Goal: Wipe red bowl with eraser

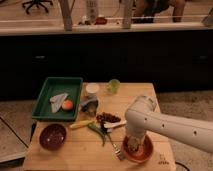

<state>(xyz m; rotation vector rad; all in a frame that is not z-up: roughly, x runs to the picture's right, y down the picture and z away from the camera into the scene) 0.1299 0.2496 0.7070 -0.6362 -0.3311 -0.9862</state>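
Red bowl (148,150) on the wooden worktop (85,150) lies right beneath the gripper (133,144), which hangs just above it, grip impossible to tell; a maroon bowl (53,136) sits well apart.

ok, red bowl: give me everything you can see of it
The red bowl is shallow and round, orange-red with a glossy rim, and looks like plastic or glazed ceramic. It sits upright on the wooden table, at the near corner on the picture's right. The arm hangs over it and the pincer is just above it, hiding much of the interior. A fork lies close beside the rim; whether they touch can't be told.
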